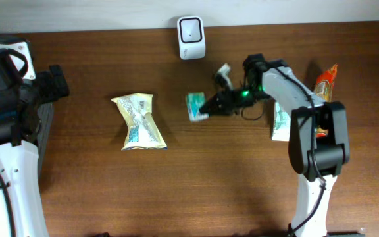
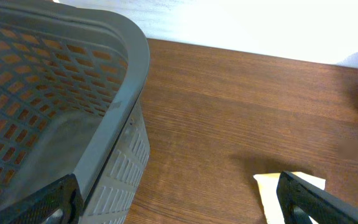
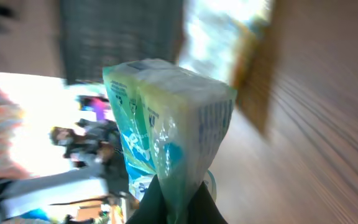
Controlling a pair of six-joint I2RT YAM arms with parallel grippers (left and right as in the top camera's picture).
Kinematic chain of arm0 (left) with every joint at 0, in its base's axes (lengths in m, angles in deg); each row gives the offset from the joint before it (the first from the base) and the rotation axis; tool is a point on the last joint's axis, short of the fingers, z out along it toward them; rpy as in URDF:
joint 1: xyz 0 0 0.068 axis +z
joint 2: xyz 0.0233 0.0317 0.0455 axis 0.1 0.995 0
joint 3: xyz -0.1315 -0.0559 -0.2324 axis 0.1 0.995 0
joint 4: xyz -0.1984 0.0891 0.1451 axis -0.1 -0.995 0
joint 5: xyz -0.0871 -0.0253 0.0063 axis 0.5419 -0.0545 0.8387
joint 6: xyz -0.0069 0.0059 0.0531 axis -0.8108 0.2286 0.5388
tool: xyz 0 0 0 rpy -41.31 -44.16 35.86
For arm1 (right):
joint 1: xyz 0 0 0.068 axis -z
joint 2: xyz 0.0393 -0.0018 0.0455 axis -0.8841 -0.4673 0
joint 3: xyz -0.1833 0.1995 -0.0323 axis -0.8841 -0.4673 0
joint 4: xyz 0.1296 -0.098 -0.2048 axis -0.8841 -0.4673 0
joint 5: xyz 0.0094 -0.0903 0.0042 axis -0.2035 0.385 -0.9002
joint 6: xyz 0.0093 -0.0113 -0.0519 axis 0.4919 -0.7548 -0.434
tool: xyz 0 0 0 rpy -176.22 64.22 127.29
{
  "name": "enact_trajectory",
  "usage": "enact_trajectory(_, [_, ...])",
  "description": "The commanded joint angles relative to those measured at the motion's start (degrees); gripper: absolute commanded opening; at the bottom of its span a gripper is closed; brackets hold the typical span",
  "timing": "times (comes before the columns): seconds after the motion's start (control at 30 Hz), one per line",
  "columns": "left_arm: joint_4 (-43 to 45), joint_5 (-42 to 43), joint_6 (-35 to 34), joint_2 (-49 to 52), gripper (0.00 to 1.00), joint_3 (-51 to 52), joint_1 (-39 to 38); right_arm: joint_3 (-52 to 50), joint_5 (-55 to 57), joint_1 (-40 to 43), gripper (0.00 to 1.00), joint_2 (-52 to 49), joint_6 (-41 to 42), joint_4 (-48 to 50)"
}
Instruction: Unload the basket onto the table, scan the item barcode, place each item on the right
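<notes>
Nearest the desk's [image 1: 176, 191] front edge lie a crinkled pale-yellow plastic packet [image 1: 139, 122] and, toward the right edge, a flat green-and-white packet [image 1: 280, 123]. Mid-desk, the right gripper [image 1: 207, 107] is clamped on the end of a green-and-white soft packet [image 1: 195, 107], likely to leave its printed faces free for the white box-shaped scanner [image 1: 191, 37] at the far edge. The left gripper [image 2: 179, 202] is spread wide beside the grey mesh basket [image 2: 104, 93]. There are four packets, counting an orange-red packet [image 1: 326, 82], plus one scanner and one basket.
</notes>
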Motion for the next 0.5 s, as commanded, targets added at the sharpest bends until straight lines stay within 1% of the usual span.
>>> enact_trajectory(0.0, [0.11, 0.46, -0.57, -0.74, 0.99, -0.46, 0.11, 1.86, -12.70, 0.50, 0.04, 1.95, -0.55, 1.11])
enact_trajectory(0.13, [0.11, 0.46, -0.55, -0.74, 0.99, -0.46, 0.11, 4.55, -12.70, 0.50, 0.04, 2.19, 4.42, 0.28])
enact_trajectory(0.3, [0.11, 0.46, -0.57, -0.74, 0.99, -0.46, 0.11, 11.87, -12.70, 0.87, 0.04, 4.55, 12.61, -0.63])
enact_trajectory(0.47, [0.11, 0.46, -0.57, -0.74, 0.99, -0.46, 0.11, 20.72, -12.70, 2.58, 0.04, 8.11, 16.22, -0.63])
